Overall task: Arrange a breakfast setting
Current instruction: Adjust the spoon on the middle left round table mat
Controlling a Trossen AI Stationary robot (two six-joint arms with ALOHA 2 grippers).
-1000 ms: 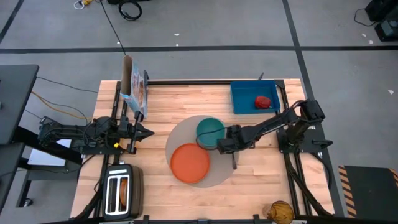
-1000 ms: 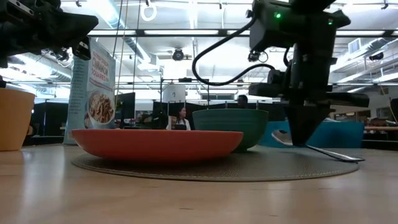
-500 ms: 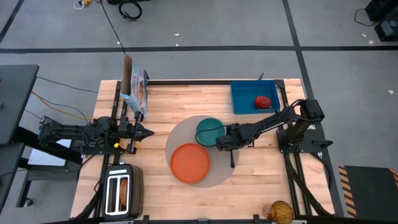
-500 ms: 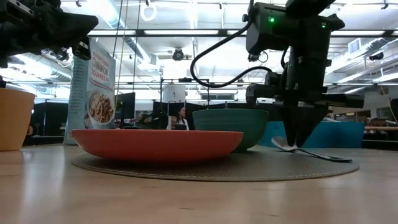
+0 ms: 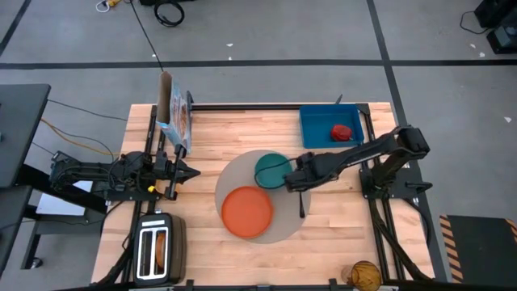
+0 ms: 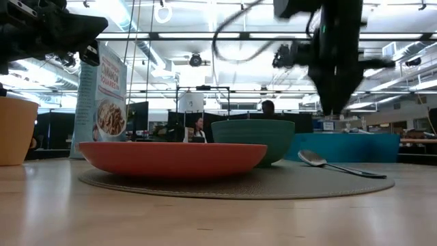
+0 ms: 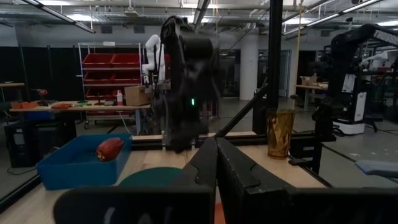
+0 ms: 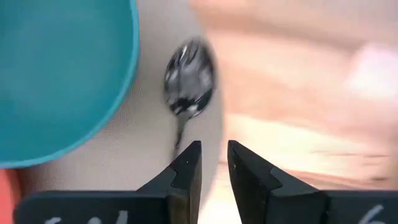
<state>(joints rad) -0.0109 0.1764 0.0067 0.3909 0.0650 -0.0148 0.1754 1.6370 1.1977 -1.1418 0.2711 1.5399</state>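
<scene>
The round grey-beige mat (image 5: 236, 173) lies mid-table with the orange plate (image 5: 246, 212) and the teal bowl (image 5: 272, 168) on it. The metal spoon (image 5: 302, 204) lies flat at the mat's right edge, also shown in the low view (image 6: 336, 165) and the right wrist view (image 8: 188, 79). My right gripper (image 5: 292, 181) hangs above the spoon (image 6: 334, 109), slightly open and empty (image 8: 213, 155). The red pepper (image 5: 343, 131) sits in the blue tray (image 5: 319, 129). A toast slice (image 5: 160, 249) stands in the toaster (image 5: 157, 252). A golden cup (image 5: 363, 275) stands near right. My left gripper (image 5: 194, 171) waits at the left, shut (image 7: 216, 163).
A cereal box (image 5: 176, 121) stands upright at the far left. The blue tray sits at the far right corner. Bare wood lies to the right of the mat (image 5: 339, 218) and in front of it.
My right gripper has lowered the spoon, which it held tilted, until it lay on the mat's right edge, has let go of it and has risen well clear. The spoon now lies flat and free beside the bowl.
</scene>
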